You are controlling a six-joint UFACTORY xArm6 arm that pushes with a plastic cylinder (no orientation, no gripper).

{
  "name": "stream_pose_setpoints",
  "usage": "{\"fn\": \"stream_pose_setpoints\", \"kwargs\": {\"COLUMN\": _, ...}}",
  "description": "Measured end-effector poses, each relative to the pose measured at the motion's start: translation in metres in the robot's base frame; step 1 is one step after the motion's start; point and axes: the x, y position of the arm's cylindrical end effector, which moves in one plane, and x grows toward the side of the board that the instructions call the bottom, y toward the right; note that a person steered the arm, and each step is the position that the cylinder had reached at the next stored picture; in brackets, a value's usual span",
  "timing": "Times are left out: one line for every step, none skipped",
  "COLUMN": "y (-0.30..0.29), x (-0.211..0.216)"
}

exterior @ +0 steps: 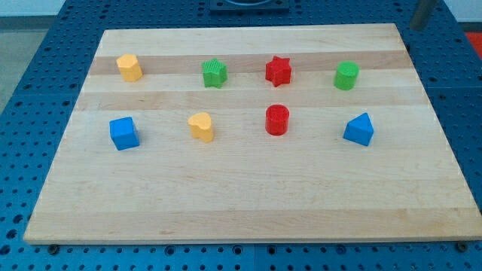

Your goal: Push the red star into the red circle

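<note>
Here the red star (278, 71) sits in the counter's (248, 196) upper row, just above the red circle (277, 120), apart. My tip shows at the top right corner; claw state can't be told.

Pale wooden board (248, 203) with faint darker grain stripes, on a blue perforated table (38, 90). Blocks: red star (278, 71), red circle (277, 120), two green (215, 73) (346, 76), two yellow (129, 67) (201, 126), two blue (123, 133) (359, 129).

Only a short dark stretch of the rod (422, 13) showed at the view's top right corner, slightly tilted; its tip's very end was hard to make out.
</note>
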Motion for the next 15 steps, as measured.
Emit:
{"fn": "stream_pose_setpoints", "kwargs": {"y": -0.055, "x": 0.009}}
{"fn": "stream_pose_setpoints", "kwargs": {"y": -0.059, "x": 0.010}}
{"fn": "stream_pose_setpoints", "kwargs": {"y": -0.075, "x": 0.018}}
{"fn": "stream_pose_setpoints", "kwargs": {"y": -0.102, "x": 0.038}}
{"fn": "stream_pose_setpoints", "kwargs": {"y": -0.125, "x": 0.038}}
{"fn": "stream_pose_setpoints", "kwargs": {"y": -0.178, "x": 0.038}}
{"fn": "stream_pose_setpoints", "kwargs": {"y": -0.218, "x": 0.045}}
{"fn": "stream_pose_setpoints", "kwargs": {"y": -0.246, "x": 0.058}}
{"fn": "stream_pose_setpoints", "kwargs": {"y": -0.254, "x": 0.058}}
{"fn": "stream_pose_setpoints", "kwargs": {"y": -0.262, "x": 0.058}}
{"fn": "stream_pose_setpoints", "kwargs": {"y": -0.262, "x": 0.058}}
{"fn": "stream_pose_setpoints", "kwargs": {"y": -0.276, "x": 0.098}}
{"fn": "stream_pose_setpoints", "kwargs": {"y": -0.276, "x": 0.098}}
{"fn": "stream_pose_setpoints", "kwargs": {"y": -0.276, "x": 0.154}}
{"fn": "stream_pose_setpoints", "kwargs": {"y": -0.276, "x": 0.158}}
